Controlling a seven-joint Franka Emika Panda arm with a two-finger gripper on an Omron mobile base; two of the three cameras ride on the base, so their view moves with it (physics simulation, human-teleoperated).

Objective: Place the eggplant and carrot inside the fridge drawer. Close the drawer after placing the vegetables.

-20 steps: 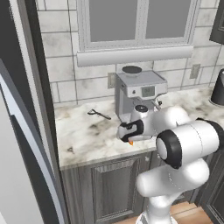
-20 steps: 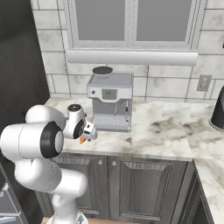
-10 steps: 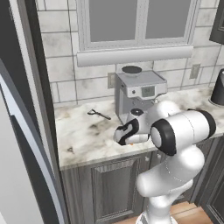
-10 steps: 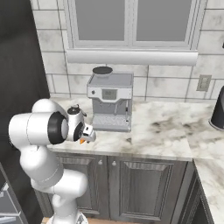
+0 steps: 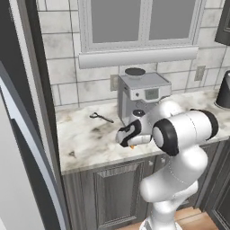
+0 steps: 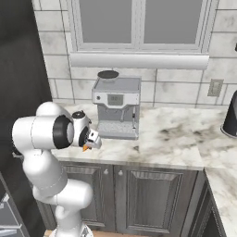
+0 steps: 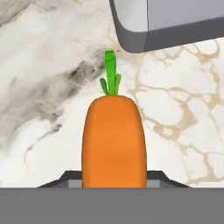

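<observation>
I had the gripper (image 7: 113,181) clamped on the carrot (image 7: 113,144), jaws pinched against its fat orange body, green stem pointing to 12 o'clock in the hand view. Judged the grip sat mid-body so the veg wouldn't pivot on the carry. Carrot hung low over the marble counter (image 5: 85,139), w/ the coffee machine (image 5: 143,92) base at 1 o'clock from the stem. In the left base view the gripper (image 5: 129,137) sat just in front of that machine, an orange tip (image 6: 85,148) poking out below it in the right base view. A thin metal utensil (image 5: 101,117) lay at 10 o'clock from the hand, well apart. Couldn't make out the eggplant or the fridge drawer, so no read on contents. I reckoned 1 of 2 vegs was stowed.
</observation>
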